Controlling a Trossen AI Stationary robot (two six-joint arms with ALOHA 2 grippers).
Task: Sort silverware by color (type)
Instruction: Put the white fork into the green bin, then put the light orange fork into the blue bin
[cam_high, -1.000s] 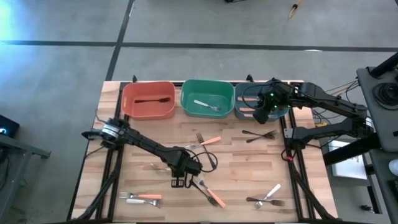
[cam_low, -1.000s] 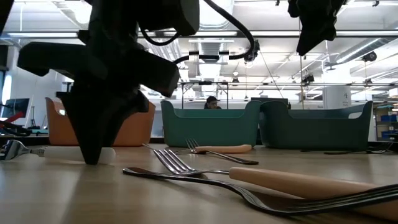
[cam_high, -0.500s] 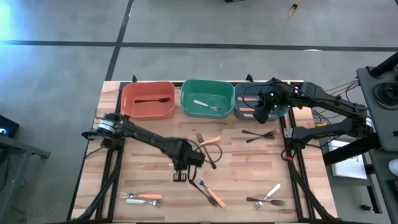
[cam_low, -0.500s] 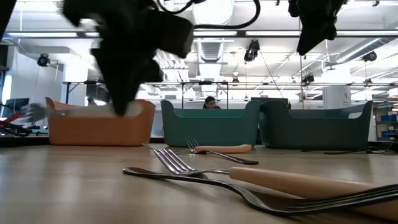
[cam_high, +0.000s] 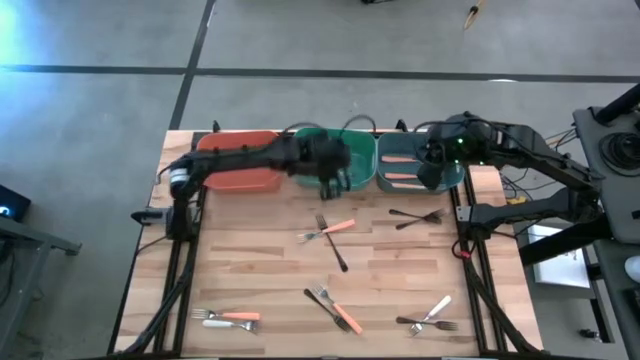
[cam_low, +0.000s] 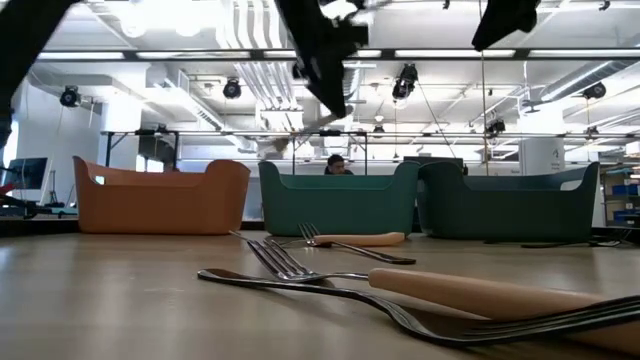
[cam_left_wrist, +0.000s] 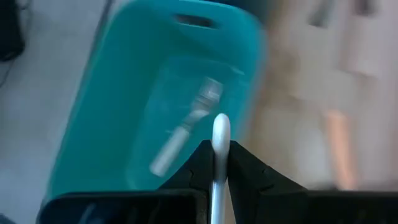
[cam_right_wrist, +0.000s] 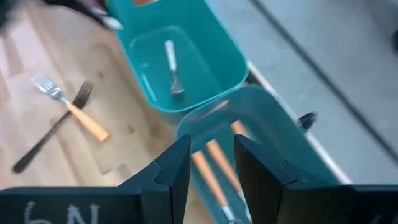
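My left gripper (cam_high: 330, 185) hangs over the green bin (cam_high: 303, 150), shut on a white-handled fork (cam_left_wrist: 220, 132). That bin holds another white-handled fork (cam_left_wrist: 186, 134). My right gripper (cam_high: 432, 178) is open and empty above the teal bin (cam_high: 400, 150), which holds orange-handled forks (cam_right_wrist: 214, 171). The red-orange bin (cam_high: 225, 178) holds a black fork. More forks lie flat on the wooden table: an orange and a black one (cam_high: 332, 232) at the middle, two crossed black ones in front of the teal bin, and pairs near the front edge (cam_high: 335, 310) (cam_high: 228, 318) (cam_high: 432, 318). My left gripper pinches the white handle (cam_left_wrist: 215, 174) of the fork between its two fingers, which point down. The fork lies along the fingers, and its rounded handle end (cam_left_wrist: 221, 124) sticks out past the fingertips. The fork is lifted clear above the green bin; its tines are hidden.
The three bins stand side by side along the table's far edge. A person shows in the room far behind the bins (cam_low: 340, 163). Bare wood (cam_high: 240, 250) lies between the loose forks on the table's left half.
My left gripper has risen from the middle of the table and swung toward the far edge, carrying the white-handled fork clear of the wood to above the green bin. My right gripper has risen a little over the teal bin.
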